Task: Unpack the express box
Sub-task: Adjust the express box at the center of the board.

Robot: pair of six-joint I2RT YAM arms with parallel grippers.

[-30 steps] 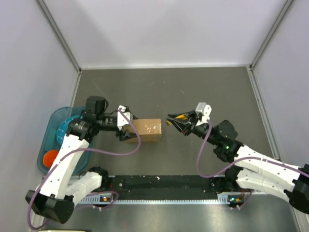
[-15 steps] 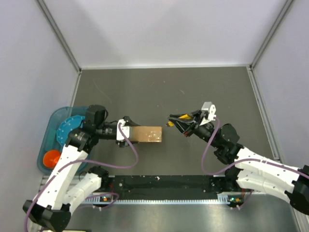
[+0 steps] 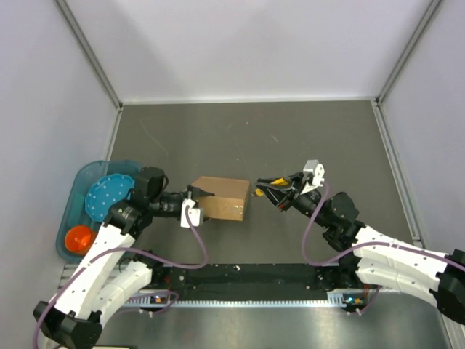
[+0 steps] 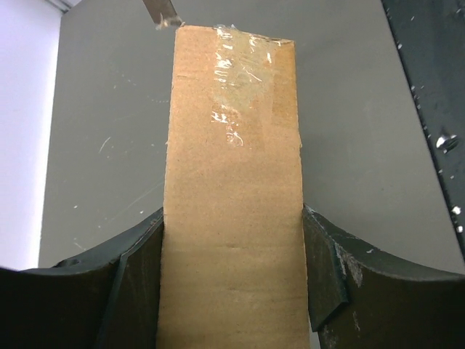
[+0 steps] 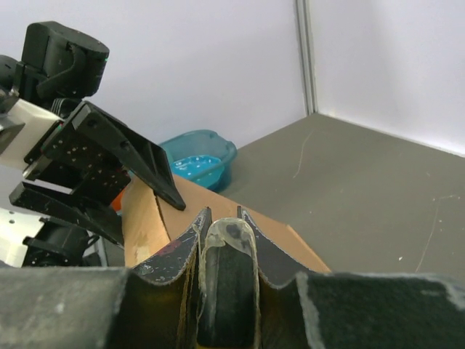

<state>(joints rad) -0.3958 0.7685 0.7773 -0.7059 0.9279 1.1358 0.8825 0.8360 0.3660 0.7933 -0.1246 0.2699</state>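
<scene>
Express box point(image 3: 221, 198), flat, rectangular and of plain brown cardboard, is at the middle of the dark grey counter point(image 3: 290, 138), raised in the left gripper point(image 3: 197, 206). That gripper comes in from the box's 9 o'clock, spread wide, with one finger pressed flat on each long side.

A second ago the box showed a wide face to the overhead camera. Half a second ago it was turned nearly edge-on. Now it is tilted back so a broad face and a side panel both show, and its 3 o'clock end has swung closer to the other arm.

On the wrist view, a strip of crinkled clear tape point(image 4: 243, 80) covers the far end of the express box, and a metal blade point(image 4: 160, 10) hovers just off that end's far corner.

The blade belongs to a small yellow utility knife point(image 3: 259, 191), pinched in the narrowly closed right gripper point(image 3: 280, 193) at the box's 3 o'clock. This gripper has barely moved from where it hovered before.

Judging by this, the box is being presented for the cut, and the seal looks unbroken.

A blue plastic tub point(image 3: 73, 211) lies off at 9 o'clock.
</scene>
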